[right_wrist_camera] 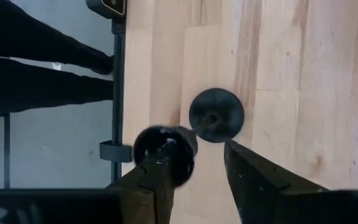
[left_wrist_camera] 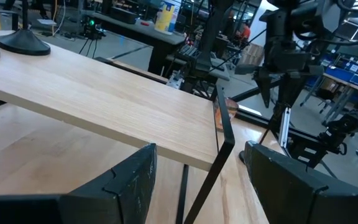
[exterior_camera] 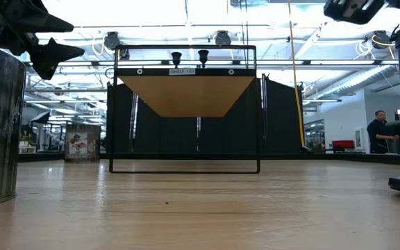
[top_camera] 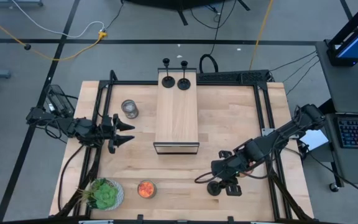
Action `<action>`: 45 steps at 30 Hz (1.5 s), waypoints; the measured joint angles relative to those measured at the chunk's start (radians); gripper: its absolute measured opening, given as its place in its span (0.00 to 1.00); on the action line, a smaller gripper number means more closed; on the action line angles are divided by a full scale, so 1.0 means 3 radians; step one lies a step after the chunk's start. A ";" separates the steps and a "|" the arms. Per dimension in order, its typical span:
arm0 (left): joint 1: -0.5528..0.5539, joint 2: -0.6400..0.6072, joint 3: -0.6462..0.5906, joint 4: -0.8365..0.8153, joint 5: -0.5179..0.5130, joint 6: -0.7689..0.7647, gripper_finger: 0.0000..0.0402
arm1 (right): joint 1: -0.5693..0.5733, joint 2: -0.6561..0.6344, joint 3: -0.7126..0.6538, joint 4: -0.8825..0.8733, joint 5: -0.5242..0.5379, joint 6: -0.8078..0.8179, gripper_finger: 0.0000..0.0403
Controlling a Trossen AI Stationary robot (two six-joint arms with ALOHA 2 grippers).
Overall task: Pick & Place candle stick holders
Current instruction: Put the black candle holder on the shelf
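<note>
Two black candle stick holders point(top_camera: 166, 78) point(top_camera: 184, 81) stand on the far end of the wooden shelf point(top_camera: 177, 115); their bases also show in the left wrist view point(left_wrist_camera: 23, 41). One more holder stands on the table near its near right corner, under my right gripper point(right_wrist_camera: 197, 149). That gripper point(top_camera: 224, 180) is open and points down, and the stem of that holder lies just beyond the gap between its fingers. My left gripper point(top_camera: 124, 132) is open and empty, left of the shelf. My right gripper has one finger point(right_wrist_camera: 160, 177) in front of that holder's cup-shaped top in the wrist view. I cannot tell whether it touches it.
A metal cup point(top_camera: 129, 109) stands left of the shelf. A small green plant point(top_camera: 104, 194) and an orange round thing point(top_camera: 146, 189) are near the near left edge. A black frame point(top_camera: 263, 106) runs around the table. A person point(exterior_camera: 377, 128) is far behind.
</note>
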 joint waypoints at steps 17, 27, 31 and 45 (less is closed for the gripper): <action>0.0000 -0.0001 0.0000 0.0000 0.0000 -0.0009 0.62 | -0.0020 0.0000 -0.0104 0.0152 -0.0004 -0.0027 0.15; 0.0001 -0.0001 0.0000 0.0000 0.0000 0.0004 0.62 | -0.0040 -0.0010 -0.0100 0.0214 0.0001 -0.0029 0.03; 0.0000 0.0000 0.0000 -0.0001 0.0000 0.0004 0.62 | -0.0083 -0.0009 -0.0100 0.0224 -0.0024 -0.0014 0.01; 0.0001 0.0000 0.0000 -0.0001 -0.0001 0.0017 0.62 | -0.0171 -0.0022 -0.0074 0.0229 -0.0093 -0.0027 0.01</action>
